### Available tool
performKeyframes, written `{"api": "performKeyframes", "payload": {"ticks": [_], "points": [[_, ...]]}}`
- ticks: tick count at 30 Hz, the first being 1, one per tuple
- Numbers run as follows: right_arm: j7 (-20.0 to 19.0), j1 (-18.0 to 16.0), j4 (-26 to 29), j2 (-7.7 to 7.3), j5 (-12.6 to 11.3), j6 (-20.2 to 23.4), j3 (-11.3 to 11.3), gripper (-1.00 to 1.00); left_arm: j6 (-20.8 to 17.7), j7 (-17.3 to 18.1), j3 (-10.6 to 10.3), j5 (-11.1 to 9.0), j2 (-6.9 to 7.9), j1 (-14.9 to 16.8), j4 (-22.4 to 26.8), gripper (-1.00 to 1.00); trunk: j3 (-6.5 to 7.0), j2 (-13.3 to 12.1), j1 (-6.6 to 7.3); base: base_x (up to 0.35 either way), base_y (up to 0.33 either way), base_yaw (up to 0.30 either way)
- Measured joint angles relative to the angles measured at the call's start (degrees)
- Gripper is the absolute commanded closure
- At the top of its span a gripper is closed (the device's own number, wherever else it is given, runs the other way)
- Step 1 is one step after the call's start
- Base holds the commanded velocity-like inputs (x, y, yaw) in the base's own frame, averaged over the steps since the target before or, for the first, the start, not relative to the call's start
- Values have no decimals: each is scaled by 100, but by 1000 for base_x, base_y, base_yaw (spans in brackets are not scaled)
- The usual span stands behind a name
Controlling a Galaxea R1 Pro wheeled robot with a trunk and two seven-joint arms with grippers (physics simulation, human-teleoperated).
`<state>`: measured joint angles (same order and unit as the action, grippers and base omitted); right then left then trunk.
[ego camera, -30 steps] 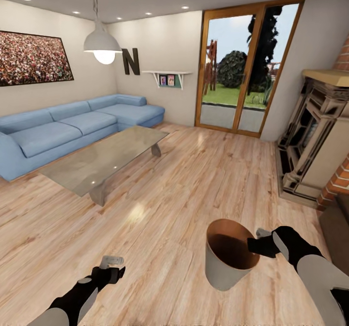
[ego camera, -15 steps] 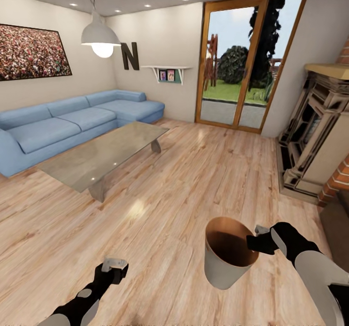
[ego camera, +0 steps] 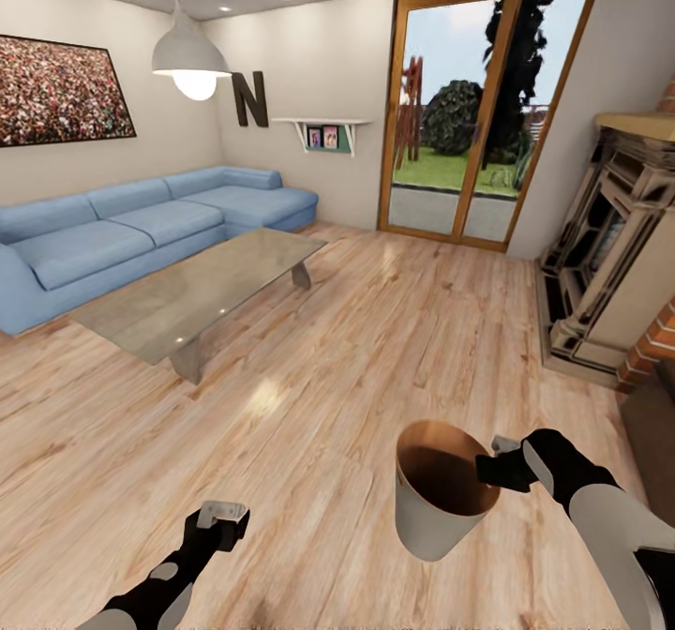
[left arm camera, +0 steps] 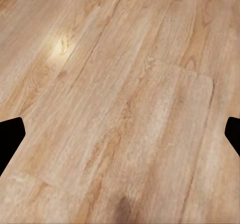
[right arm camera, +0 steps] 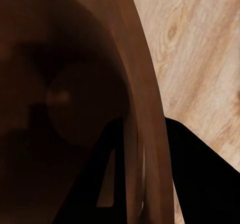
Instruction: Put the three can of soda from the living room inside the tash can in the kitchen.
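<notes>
Grey tash can (ego camera: 427, 522) in right hand (ego camera: 487, 471), wall letter N (ego camera: 250, 98)

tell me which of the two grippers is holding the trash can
The right gripper: its jaws pinch the rim of the tash can, carried above the floor. The left gripper is open and holds nothing.

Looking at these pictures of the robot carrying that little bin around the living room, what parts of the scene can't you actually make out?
- Trash can bottom: in the right wrist view the inside is too dark to tell what lies there.
- Small frames on the wall shelf, head view: too small to read.
- Fireplace: cut off by the head view's right edge.
- Left gripper: the left wrist view catches just dark fingertips at its edges.
</notes>
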<state>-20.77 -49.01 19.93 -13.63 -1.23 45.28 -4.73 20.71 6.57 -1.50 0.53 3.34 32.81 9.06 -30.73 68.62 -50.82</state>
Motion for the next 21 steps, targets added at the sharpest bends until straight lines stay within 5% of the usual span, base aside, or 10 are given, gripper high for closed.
{"api": "performKeyframes", "payload": {"ticks": [21], "points": [[-9,0,42,0,4,-10,-8,100,8,3,-77,0,0,-2,-3,-100,-558,842,-461,0,0,0]]}}
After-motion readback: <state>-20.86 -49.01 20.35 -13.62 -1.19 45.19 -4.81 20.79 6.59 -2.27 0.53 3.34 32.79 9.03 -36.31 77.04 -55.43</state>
